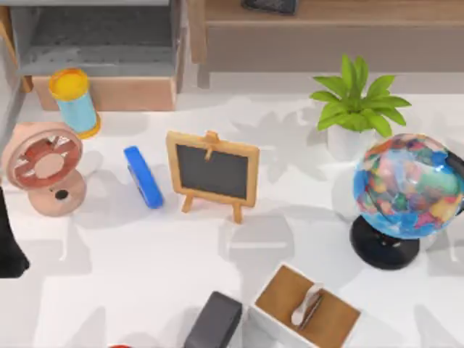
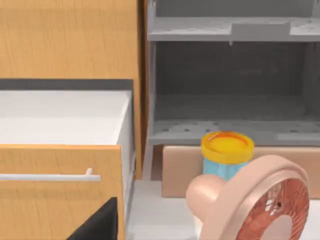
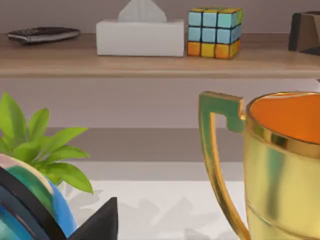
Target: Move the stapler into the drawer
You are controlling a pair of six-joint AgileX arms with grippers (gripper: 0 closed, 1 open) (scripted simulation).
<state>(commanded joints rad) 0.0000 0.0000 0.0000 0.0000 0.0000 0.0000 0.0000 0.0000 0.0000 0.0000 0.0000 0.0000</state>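
The blue stapler [image 1: 143, 176] lies flat on the white table, between the pink fan [image 1: 43, 170] and the small chalkboard [image 1: 212, 170]. The drawer [image 1: 101, 43] stands pulled out at the far left, white inside with a wooden front panel [image 1: 116, 93]; the left wrist view looks into the drawer [image 2: 230, 110]. My left arm [image 1: 10, 250] is parked at the table's left edge, well clear of the stapler. A dark part of my left gripper [image 2: 97, 225] shows low in its wrist view. My right gripper [image 3: 97, 222] shows likewise, near a gold trophy [image 3: 280, 165].
A yellow-lidded blue cylinder [image 1: 75, 101] stands before the grey shelf unit's tan base. A potted plant [image 1: 359, 105] and globe [image 1: 406, 192] fill the right side. A dark grey block [image 1: 214, 322] and a white box with brown top [image 1: 308, 308] sit at the front. A long wooden shelf [image 1: 326, 14] runs along the back.
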